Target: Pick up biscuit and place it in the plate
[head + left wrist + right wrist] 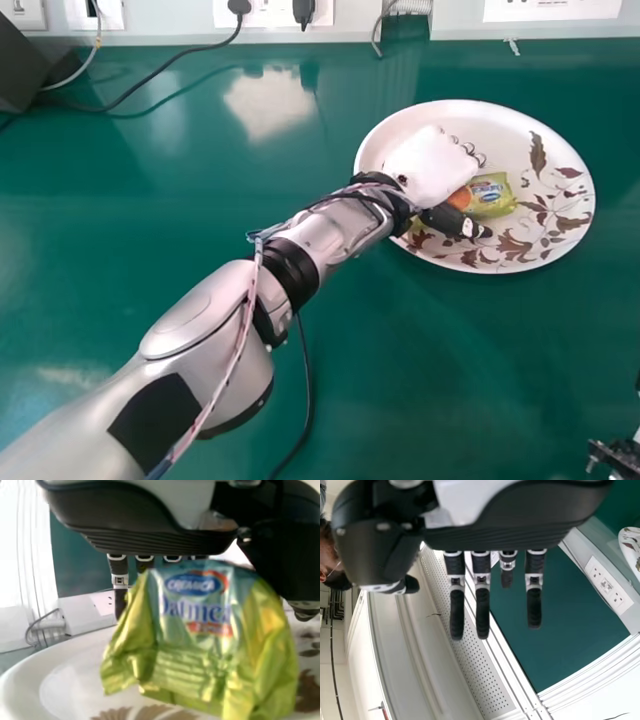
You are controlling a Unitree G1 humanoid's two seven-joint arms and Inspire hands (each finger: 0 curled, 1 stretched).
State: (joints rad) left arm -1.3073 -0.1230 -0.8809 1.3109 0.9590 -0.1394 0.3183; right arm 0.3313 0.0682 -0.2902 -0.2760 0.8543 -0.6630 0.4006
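Observation:
In the head view my left hand [432,168] is over the white, leaf-patterned plate [545,160], its thumb beside the green and yellow biscuit packet [490,196]. The left wrist view shows the packet [195,650] close up over the plate [45,680], between the thumb and the fingers of my left hand [145,537]. Those fingers extend straight behind the packet, which partly hides them, and the thumb stands apart to one side. In the right wrist view my right hand [495,537] is open, fingers straight, holding nothing, away from the plate [631,545].
A green table [180,260] lies under the plate. Cables [175,65] and wall sockets [270,12] line its far edge, with a dark box [20,70] at the far left. Dark hardware [618,455] shows at the near right corner.

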